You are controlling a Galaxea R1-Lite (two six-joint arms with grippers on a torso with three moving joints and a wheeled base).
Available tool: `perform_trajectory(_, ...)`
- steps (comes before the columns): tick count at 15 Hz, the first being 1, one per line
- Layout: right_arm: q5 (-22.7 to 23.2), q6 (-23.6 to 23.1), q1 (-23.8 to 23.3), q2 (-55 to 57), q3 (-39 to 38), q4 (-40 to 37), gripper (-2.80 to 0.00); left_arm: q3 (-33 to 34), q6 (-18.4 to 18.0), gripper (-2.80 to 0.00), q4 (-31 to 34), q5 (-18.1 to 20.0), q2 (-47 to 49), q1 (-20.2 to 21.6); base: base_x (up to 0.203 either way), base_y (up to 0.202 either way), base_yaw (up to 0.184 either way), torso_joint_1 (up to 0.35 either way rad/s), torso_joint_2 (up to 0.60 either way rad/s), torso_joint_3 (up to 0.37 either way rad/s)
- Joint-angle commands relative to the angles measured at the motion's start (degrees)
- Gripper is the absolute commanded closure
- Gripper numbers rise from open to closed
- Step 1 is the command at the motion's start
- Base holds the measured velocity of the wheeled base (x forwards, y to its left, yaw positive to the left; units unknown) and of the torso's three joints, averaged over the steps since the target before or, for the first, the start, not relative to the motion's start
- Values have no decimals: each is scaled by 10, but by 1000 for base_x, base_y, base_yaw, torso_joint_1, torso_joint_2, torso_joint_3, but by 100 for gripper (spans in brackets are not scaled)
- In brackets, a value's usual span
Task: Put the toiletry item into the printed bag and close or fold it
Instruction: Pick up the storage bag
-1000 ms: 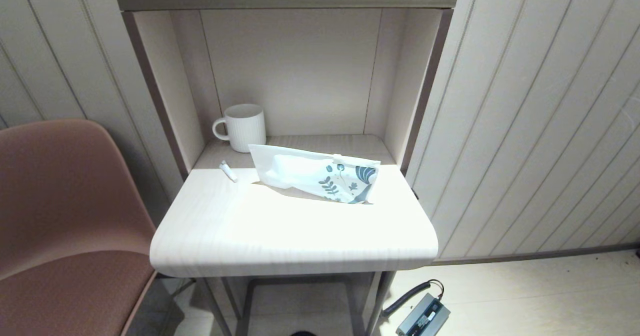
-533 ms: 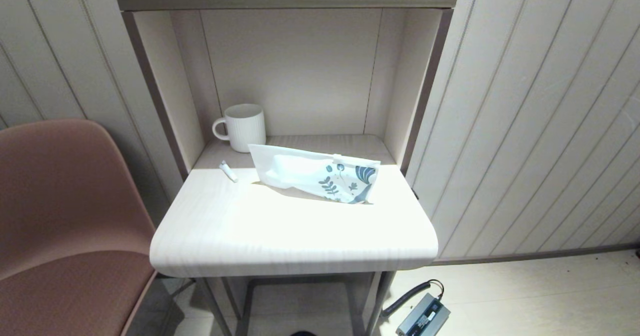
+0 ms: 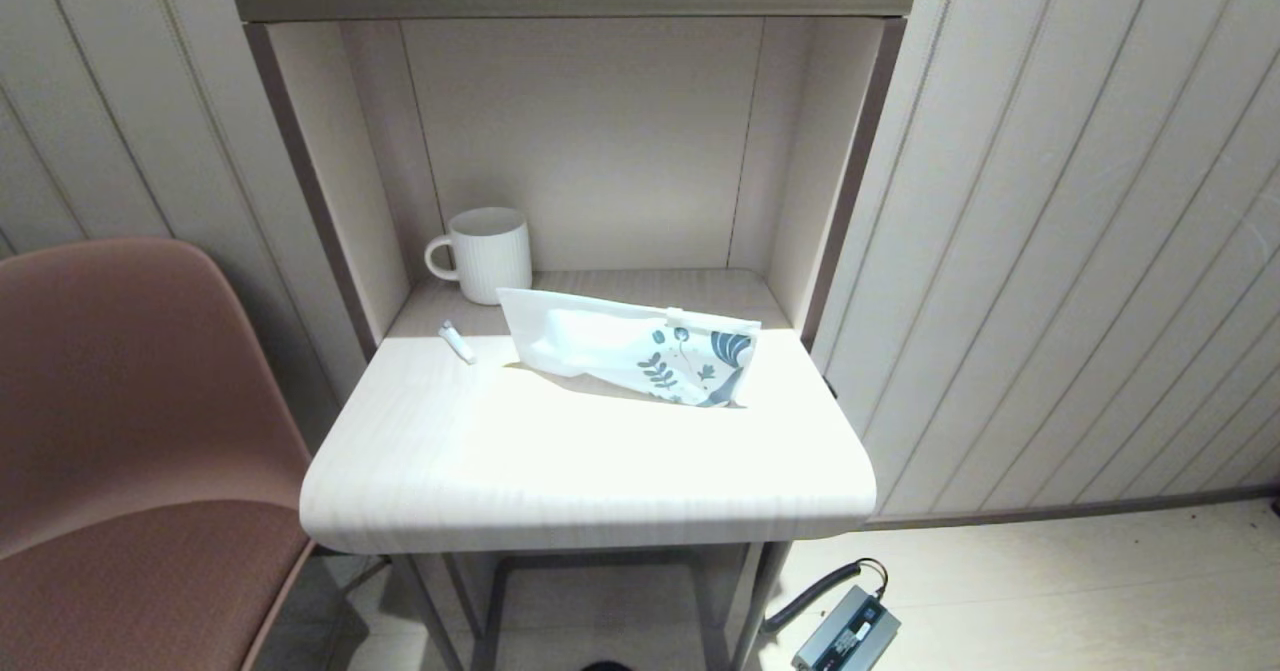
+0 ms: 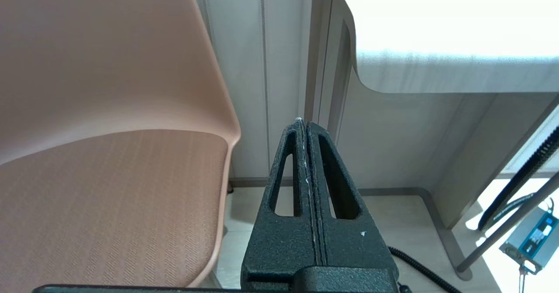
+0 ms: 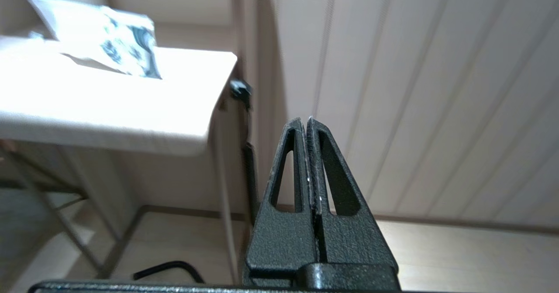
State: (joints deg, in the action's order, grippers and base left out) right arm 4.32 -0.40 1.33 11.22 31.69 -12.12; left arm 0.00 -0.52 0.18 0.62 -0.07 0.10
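The tiny white tube (image 3: pixel 457 341) lies on the pale desk (image 3: pixel 580 471) near its left wall, left of the printed bag (image 3: pixel 630 348). The bag, white with a blue leaf print at its right end, lies across the middle of the desk; it also shows in the right wrist view as the printed bag (image 5: pixel 105 39). Neither arm shows in the head view. My left gripper (image 4: pixel 304 122) hangs shut and empty below desk level beside the chair. My right gripper (image 5: pixel 305 120) is shut and empty, low and to the right of the desk by the wall.
A white ribbed mug (image 3: pixel 487 254) stands at the back left of the alcove. A pink chair (image 3: pixel 130 431) is close on the left of the desk. A grey power adapter (image 3: pixel 845 633) with a cable lies on the floor at the right.
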Motion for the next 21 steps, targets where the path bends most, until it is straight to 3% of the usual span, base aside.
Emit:
perform_trajectory(1,2,1,26,145,74,-3,0,0,0,0,0,0,1,0,0,0,0,0,0,0)
perform_trajectory(6,6,3,120,350,134,-7,0,0,0,0,1,0,1,0,0,0,0,0,0,0)
perform_trajectory(9,14,4,146,462,150,-5,0,0,-1,0,2,0,1,0,0,0,0,0,0,0)
perform_trajectory(11,47,4,151,533,179,-4,0,0,-1,0,2,0,1,0,0,0,0,0,0,0)
perform_trajectory(12,66,5,153,566,201,-4,-280,0,-1,0,2,0,1,0,0,0,0,0,0,0)
perform_trajectory(16,109,3,160,671,297,-4,-280,0,-1,0,1,0,1,0,0,0,0,0,0,0)
perform_trajectory(18,141,-1,162,698,321,-4,-280,0,-1,0,2,0,1,0,0,0,0,0,0,0)
perform_trajectory(21,149,-17,168,724,337,-2,-280,0,-1,0,2,0,1,0,0,0,0,0,0,0)
